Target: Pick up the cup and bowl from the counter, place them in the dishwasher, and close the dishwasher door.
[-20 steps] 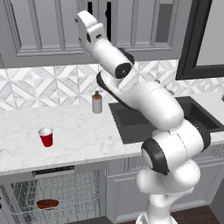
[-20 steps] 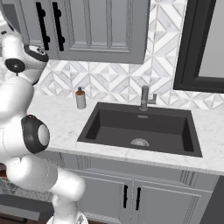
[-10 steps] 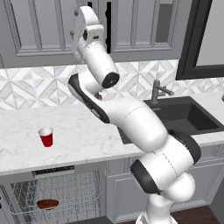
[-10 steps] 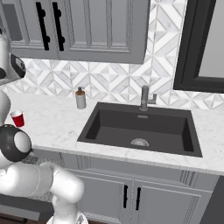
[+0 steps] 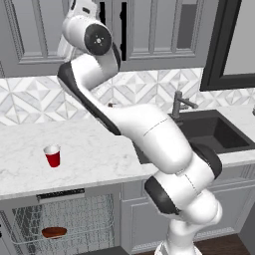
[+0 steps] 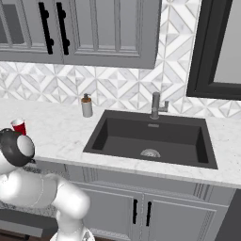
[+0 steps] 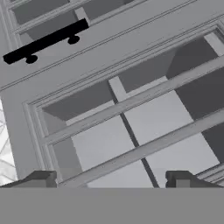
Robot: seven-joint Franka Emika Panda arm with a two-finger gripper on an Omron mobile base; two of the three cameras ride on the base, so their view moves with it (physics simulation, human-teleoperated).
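Landmark: I took the long white-grey marble-patterned counter (image 5: pixel 99 149) as the reference for every place below.
Cup: the small red tapered plastic cup with a white rim (image 5: pixel 52 156) stood upright on the counter, near its front edge and well left of the black sink (image 6: pixel 150 139); in the right base view I saw the same cup (image 6: pixel 19 126) at the far left of the worktop.
Bowl: the shallow round reddish-brown bowl (image 5: pixel 54 232) lay in the metal wire rack of the dishwasher (image 5: pixel 64 221), below the counter's front edge, so I judged that half of the task done.
Dishwasher door: the rack stood exposed under the thin dark control strip, so I judged the door open; I could not make out the panel itself.
Gripper: the two-finger gripper (image 7: pixel 113 179) was raised high above the counter, facing the grey panelled upper cabinet doors (image 7: pixel 131 118); its two dark tips stood well apart with nothing between them.
Other things: a grey soap dispenser bottle with a brown top (image 6: pixel 86 106) stood on the counter near the sink's left rear corner.
Deciding relation: I judged the cup to lie well below the gripper and towards the counter's front edge, its long axis vertical; the hand had to turn downward before any descent.
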